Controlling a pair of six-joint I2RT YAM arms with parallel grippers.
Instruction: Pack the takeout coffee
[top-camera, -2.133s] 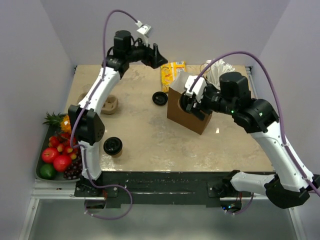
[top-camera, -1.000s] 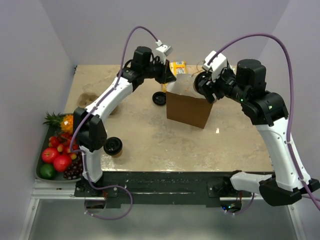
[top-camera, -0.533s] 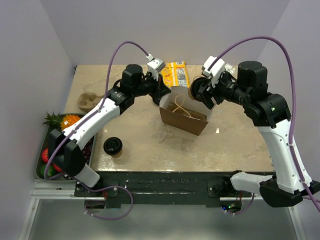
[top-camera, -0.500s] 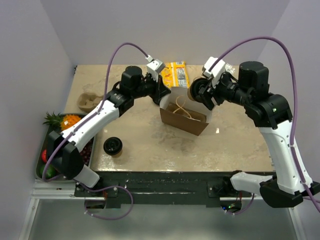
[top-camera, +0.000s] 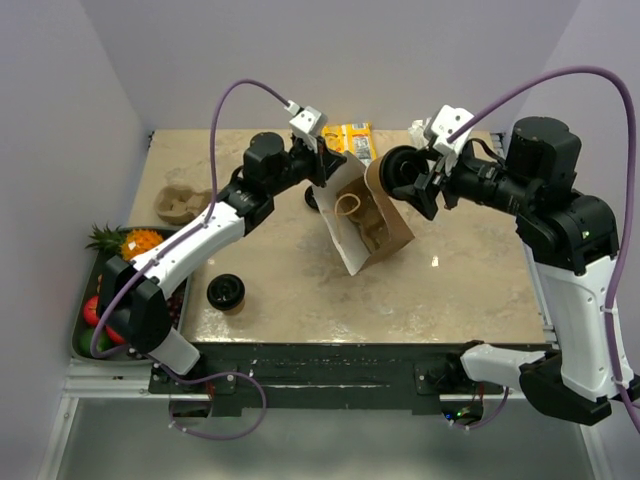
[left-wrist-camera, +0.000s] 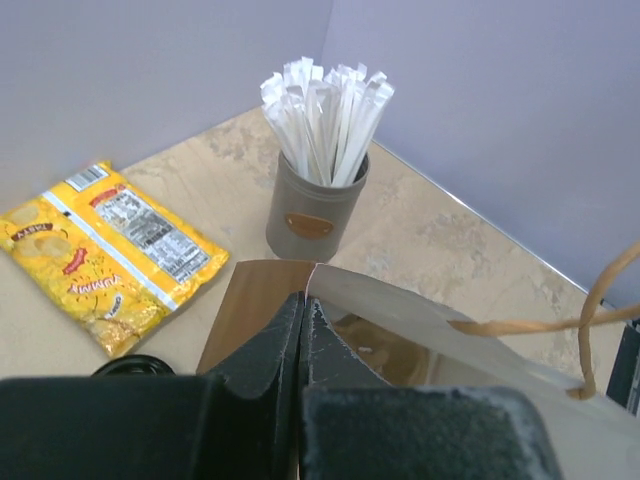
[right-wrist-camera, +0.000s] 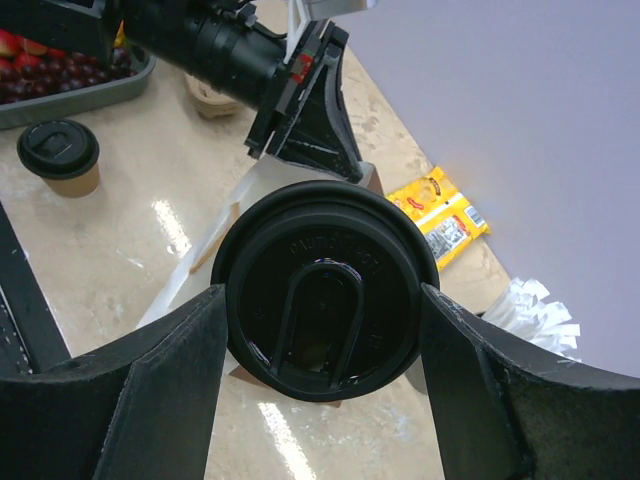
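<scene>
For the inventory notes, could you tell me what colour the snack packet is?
The snack packet is yellow; left wrist view shows it best.

My read: robot lab cell. Plain walls (top-camera: 60, 100) box in tabletop (top-camera: 300, 285); cabled arms (top-camera: 190, 240) bolted at edge; staged straw cup (left-wrist-camera: 316, 205).

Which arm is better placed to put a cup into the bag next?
Right. The right fingers hold a lidded cup close to the open mouth of the bag. The left fingers are shut on the bag's rim and hold it tilted open.
</scene>
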